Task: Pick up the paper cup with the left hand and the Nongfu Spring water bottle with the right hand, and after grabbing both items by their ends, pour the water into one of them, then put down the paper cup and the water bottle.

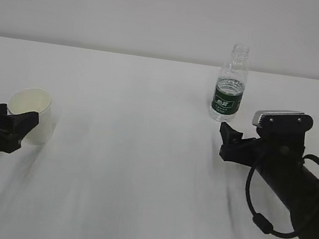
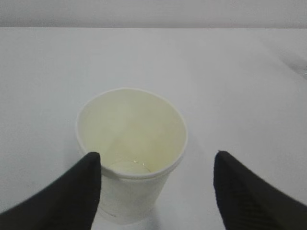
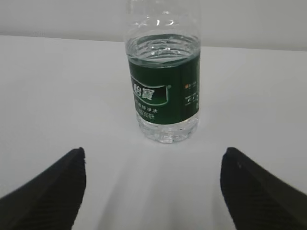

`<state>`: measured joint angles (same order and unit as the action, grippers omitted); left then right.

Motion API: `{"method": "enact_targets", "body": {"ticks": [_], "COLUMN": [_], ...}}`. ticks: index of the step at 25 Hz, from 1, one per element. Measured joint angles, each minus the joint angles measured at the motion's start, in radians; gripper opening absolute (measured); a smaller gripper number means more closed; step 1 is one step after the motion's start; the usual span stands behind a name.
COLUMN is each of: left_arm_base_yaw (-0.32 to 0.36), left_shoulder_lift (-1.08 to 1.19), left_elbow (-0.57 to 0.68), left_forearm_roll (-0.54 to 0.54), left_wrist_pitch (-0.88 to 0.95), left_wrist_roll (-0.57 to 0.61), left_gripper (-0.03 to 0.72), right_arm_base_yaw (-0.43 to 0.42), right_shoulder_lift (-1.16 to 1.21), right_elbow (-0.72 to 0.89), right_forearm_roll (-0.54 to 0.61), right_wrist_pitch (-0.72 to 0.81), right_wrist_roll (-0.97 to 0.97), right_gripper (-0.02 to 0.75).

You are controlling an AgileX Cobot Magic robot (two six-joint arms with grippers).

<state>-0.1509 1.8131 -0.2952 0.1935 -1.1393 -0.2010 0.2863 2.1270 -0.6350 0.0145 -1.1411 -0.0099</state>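
Observation:
The white paper cup [image 2: 132, 139] stands upright on the table, with a faint wet glint at its bottom. My left gripper [image 2: 157, 155] is open around it. The left finger [image 2: 72, 191] is close against the cup wall and the right finger [image 2: 249, 191] stands well clear of it. The exterior view has the cup [image 1: 36, 110] at the left, between the tips of the left gripper [image 1: 21, 113]. The water bottle [image 3: 163, 91] stands upright and uncapped, its water [image 3: 163, 52] reaching just above the green label. My right gripper [image 3: 153, 151] is open a little short of it, nothing between its fingers.
The bottle [image 1: 230, 88] stands toward the back right of the white table [image 1: 134, 170], with the right gripper [image 1: 225, 132] just in front of it. A pale wall runs along the table's far edge. The two arms are far apart.

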Motion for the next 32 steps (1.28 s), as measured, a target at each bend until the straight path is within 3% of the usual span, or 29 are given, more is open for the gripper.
{"method": "enact_targets", "body": {"ticks": [32], "left_arm_base_yaw": [0.0], "left_shoulder_lift": [0.0], "left_elbow": [-0.002], "left_forearm_roll": [0.006], "left_wrist_pitch": [-0.004], "left_wrist_roll": [0.008], "left_gripper": [0.524], "right_arm_base_yaw": [0.0], "right_shoulder_lift": [0.259], "right_elbow": [-0.364], "right_forearm_roll": [0.065], "right_wrist_pitch": [-0.004], "right_wrist_roll": [0.0], "right_gripper": [0.666]}}
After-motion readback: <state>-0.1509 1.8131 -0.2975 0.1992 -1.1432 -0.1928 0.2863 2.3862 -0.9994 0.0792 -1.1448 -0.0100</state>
